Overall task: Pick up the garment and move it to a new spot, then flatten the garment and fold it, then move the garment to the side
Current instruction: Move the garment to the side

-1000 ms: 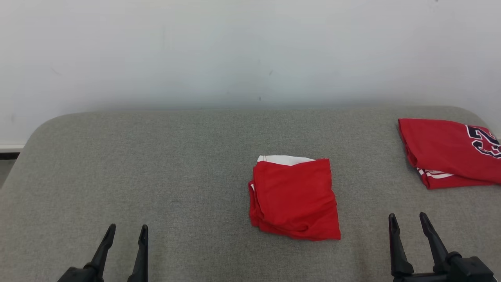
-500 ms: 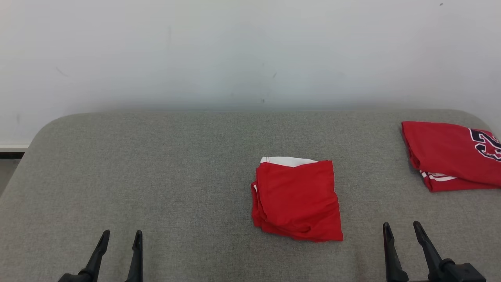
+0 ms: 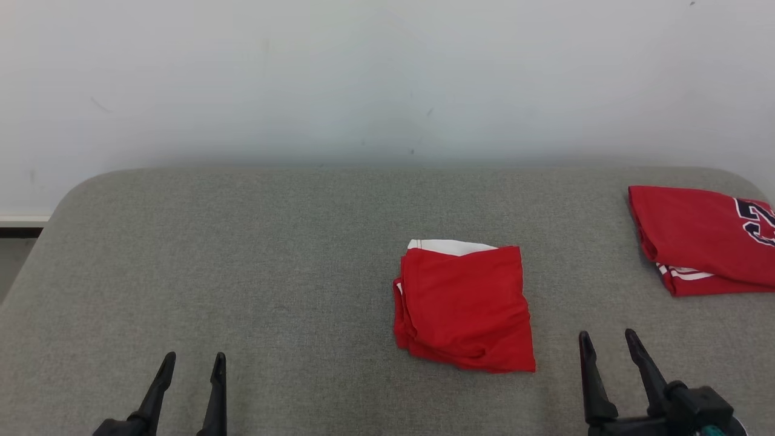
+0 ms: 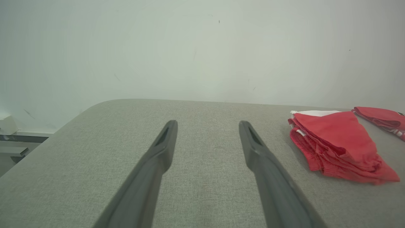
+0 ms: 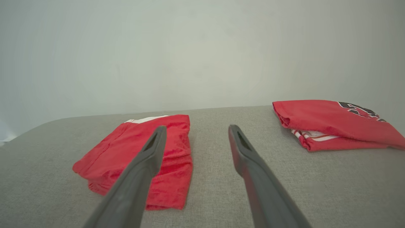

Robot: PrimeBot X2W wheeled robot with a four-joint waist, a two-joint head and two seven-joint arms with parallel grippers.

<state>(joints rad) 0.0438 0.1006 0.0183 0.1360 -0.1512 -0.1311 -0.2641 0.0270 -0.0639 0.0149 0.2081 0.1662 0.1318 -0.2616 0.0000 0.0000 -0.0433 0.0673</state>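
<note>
Lying folded on pad (image 3: 272,254), red garment (image 3: 463,306) has L gripper (image 3: 194,358) well off its left & R gripper (image 3: 607,335) near its right, both splayed apart, empty.

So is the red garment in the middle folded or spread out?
Folded. The red garment lies as a compact square on the grey table, with stacked layers showing along its left edge.
</note>
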